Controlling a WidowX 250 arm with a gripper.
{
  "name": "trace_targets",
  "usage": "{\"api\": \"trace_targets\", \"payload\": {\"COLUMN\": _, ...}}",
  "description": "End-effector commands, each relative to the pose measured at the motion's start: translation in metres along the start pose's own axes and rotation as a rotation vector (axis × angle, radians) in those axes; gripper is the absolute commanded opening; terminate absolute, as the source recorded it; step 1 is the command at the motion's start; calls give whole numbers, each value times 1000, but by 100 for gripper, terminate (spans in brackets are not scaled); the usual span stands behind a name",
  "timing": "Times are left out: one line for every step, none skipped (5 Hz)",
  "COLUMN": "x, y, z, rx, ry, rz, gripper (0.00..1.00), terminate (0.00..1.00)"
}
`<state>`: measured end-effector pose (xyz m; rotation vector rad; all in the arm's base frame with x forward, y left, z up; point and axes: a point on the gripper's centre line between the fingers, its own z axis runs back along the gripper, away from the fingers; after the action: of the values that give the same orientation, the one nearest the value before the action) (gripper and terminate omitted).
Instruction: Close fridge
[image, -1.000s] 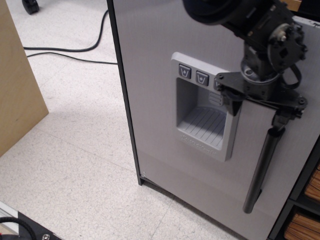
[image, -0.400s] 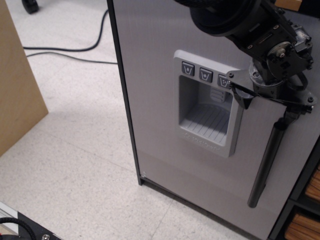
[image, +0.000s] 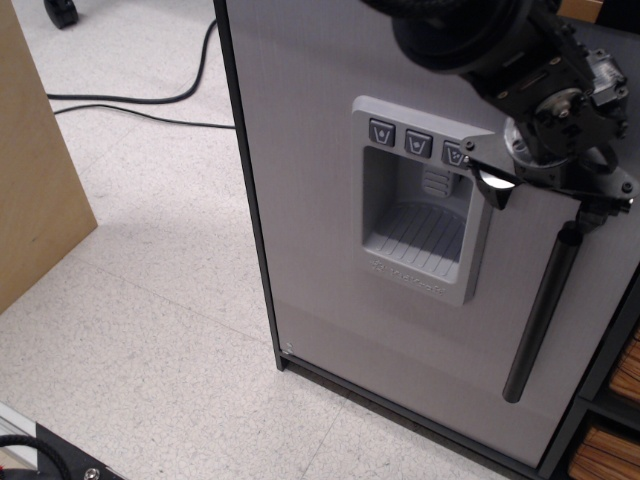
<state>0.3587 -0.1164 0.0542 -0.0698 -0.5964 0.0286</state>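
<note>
The grey brushed-metal fridge fills the middle and right of the view, with a black edge down its left side. Its light grey dispenser panel has three buttons across the top. The dark bar handle runs down the door's right side. My gripper is at the upper right, pressed close to the door at the top of the handle. Its jaws are spread wide: one fingertip is by the dispenser's right edge, the other is at the handle's top end. It holds nothing.
A tan wooden board stands at the left. Black cables lie on the speckled floor behind it. A dark shelf with brown items is at the lower right, next to the fridge. A black object sits at the bottom left corner.
The fridge door with its dispenser panel and handle has shifted to the right and turned flatter to the view. My gripper moved right along with it, staying at the handle's top.
</note>
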Motion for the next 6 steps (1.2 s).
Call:
{"api": "trace_targets", "payload": {"x": 24, "y": 3, "z": 5, "rx": 4, "ry": -65, "rz": 2, "gripper": 100, "terminate": 0}}
{"api": "trace_targets", "payload": {"x": 11, "y": 11, "z": 23, "rx": 13, "ry": -18, "rz": 8, "gripper": 100, "terminate": 0}}
{"api": "trace_targets", "payload": {"x": -12, "y": 19, "z": 52, "rx": 41, "ry": 44, "rz": 14, "gripper": 100, "terminate": 0}}
{"api": "trace_targets", "payload": {"x": -30, "y": 22, "z": 69, "rx": 87, "ry": 106, "rz": -53, "gripper": 100, "terminate": 0}}
{"api": "trace_targets", "payload": {"x": -30, "y": 22, "z": 69, "rx": 87, "ry": 106, "rz": -53, "gripper": 100, "terminate": 0}}
{"api": "trace_targets", "payload": {"x": -30, "y": 22, "z": 69, "rx": 87, "ry": 106, "rz": -53, "gripper": 100, "terminate": 0}}
